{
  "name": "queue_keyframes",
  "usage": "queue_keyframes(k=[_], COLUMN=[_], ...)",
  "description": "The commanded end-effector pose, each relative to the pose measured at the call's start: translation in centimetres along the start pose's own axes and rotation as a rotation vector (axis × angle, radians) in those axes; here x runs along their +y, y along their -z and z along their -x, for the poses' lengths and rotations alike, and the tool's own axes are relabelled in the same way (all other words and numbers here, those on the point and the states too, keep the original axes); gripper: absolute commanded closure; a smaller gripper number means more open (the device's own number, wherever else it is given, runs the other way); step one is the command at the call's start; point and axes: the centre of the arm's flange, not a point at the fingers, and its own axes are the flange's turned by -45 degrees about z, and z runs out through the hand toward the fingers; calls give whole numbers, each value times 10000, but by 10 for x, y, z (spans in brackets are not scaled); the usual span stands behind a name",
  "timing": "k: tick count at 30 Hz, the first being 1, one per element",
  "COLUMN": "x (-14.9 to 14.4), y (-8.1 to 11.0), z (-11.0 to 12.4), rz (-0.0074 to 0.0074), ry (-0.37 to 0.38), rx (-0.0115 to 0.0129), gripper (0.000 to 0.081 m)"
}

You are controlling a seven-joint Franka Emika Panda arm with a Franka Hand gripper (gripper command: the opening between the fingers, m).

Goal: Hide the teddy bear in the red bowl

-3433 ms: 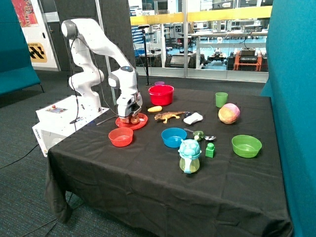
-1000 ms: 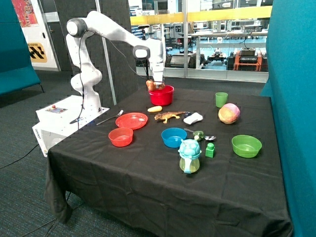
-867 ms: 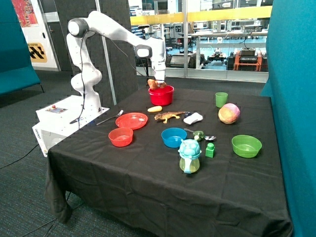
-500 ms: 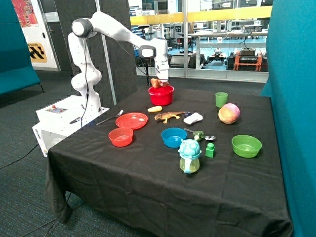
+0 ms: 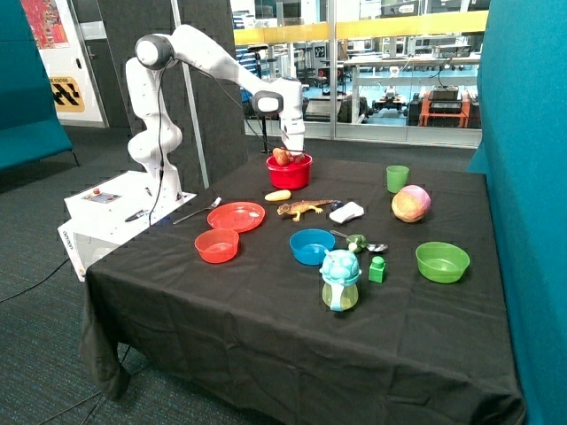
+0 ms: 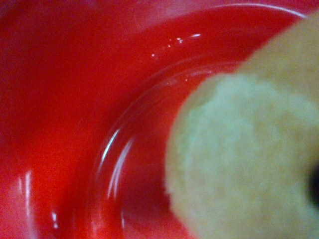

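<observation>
The end effector point(image 5: 285, 156), gripping the teddy bear point(image 5: 282, 157), hangs directly over the red bowl's point(image 5: 290, 173) open mouth, the bowl floor straight beneath the toy.

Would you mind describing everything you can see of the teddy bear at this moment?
The teddy bear is a small tan-brown soft toy with a fuzzy, plush-looking surface and rounded, lumpy shapes. In the outside view it sits at the mouth of the red bowl, part of it showing above the rim, directly beneath the claw. The wrist view shows its pale fuzzy body close up against the bowl's glossy red inside. Whether it touches the bowl's bottom cannot be told.
</observation>
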Motion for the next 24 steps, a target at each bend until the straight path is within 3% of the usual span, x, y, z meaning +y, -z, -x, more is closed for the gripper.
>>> queue_keyframes(k=[1,6,9,12,15,18,24], x=[7,14,22,30,35,35,30], y=[-20,-24,-26,-30,-32,-31,-28], z=[-4,-7,-7,-8,-8,-8,-10], rz=[61,60,60,59,60,60,60], ry=[-284,-561,-1094,-1432,-1382,-1262,-958], rx=[22,23,25,26,26,25,24], gripper=[808,808,808,477,285,219,188])
